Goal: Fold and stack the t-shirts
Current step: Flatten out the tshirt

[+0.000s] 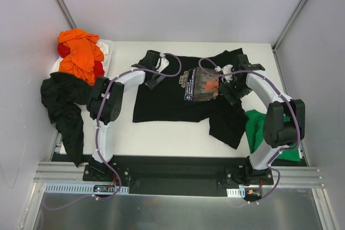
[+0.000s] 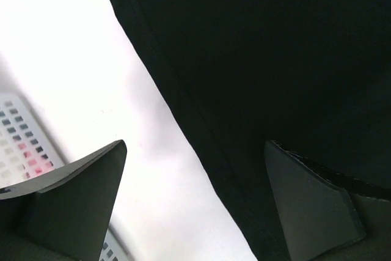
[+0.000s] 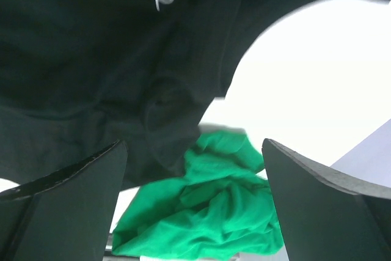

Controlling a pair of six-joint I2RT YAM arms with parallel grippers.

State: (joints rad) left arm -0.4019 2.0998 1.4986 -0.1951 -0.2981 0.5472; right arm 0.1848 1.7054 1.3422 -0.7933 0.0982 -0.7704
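So the left gripper [image 2: 195,151] is wide open with nothing in it, hanging right over the edge of the black printed t-shirt [image 1: 167,106]. One finger is above cloth, the other above bare tabletop [image 1: 161,138]. Same deal for the right gripper [image 3: 195,145]: spread and empty, over the shirt's other side, next to the chest print [image 1: 200,85]. That shirt lies mostly flat under and between both grippers. Just past the right gripper's fingers is the green t-shirt [image 3: 208,212], all bunched up. Well off to the left gripper's outer side, the orange t-shirt [image 1: 81,55] sits piled on the red t-shirt [image 1: 98,69], with a second black t-shirt [image 1: 64,106] draped over the tabletop's edge.
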